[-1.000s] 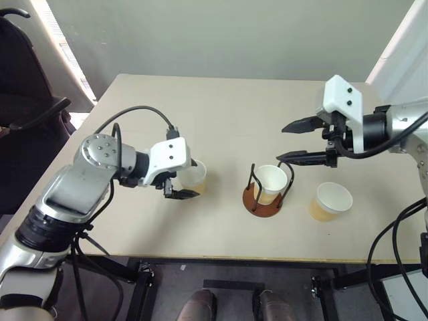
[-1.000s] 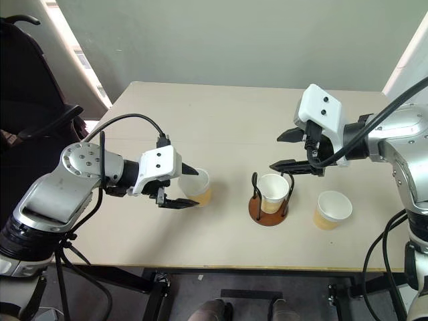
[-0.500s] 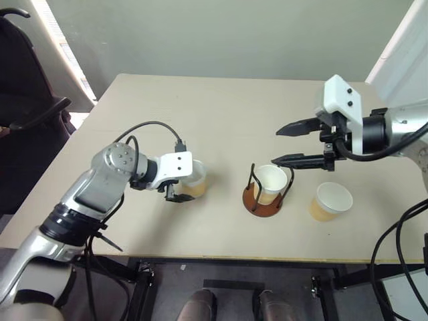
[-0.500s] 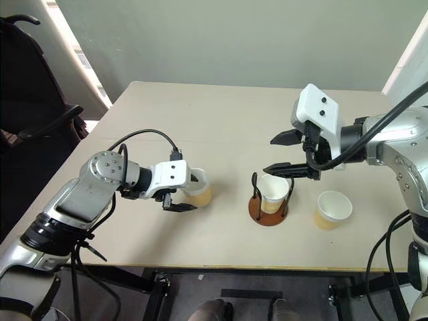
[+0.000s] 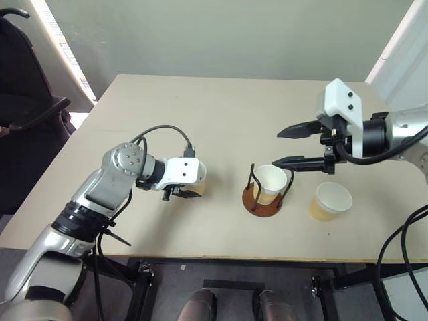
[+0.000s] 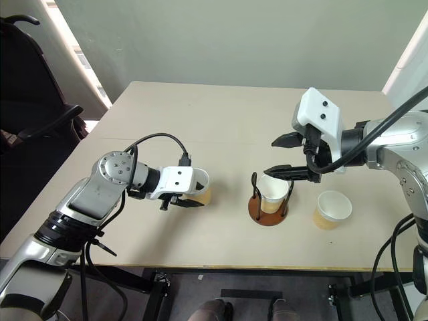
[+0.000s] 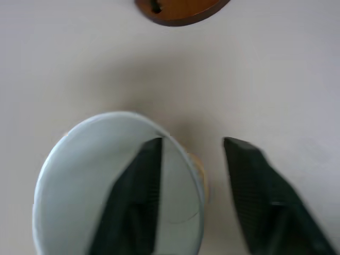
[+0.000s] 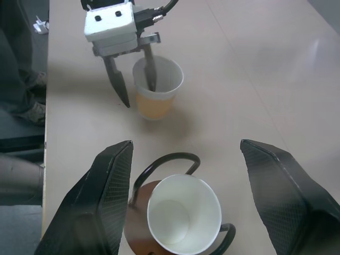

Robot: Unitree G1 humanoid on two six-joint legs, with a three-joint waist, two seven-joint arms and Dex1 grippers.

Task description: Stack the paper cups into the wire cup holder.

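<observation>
A tan paper cup stands upright at the left of the table. My left gripper is open and straddles its wall, with one finger inside the cup and the other outside. A gap shows on both sides of the wall. A second paper cup sits in the wire cup holder, between its black loops. My right gripper hangs open just above that cup, holding nothing. A third paper cup stands on the table right of the holder.
The light tabletop stretches bare behind the cups. Its front edge lies close below the cups. A dark chair stands off the table's left side.
My left gripper has sunk and rolled at the left cup, bringing one finger inside the rim, and its fingers stand closer together. The right gripper has stayed in place.
</observation>
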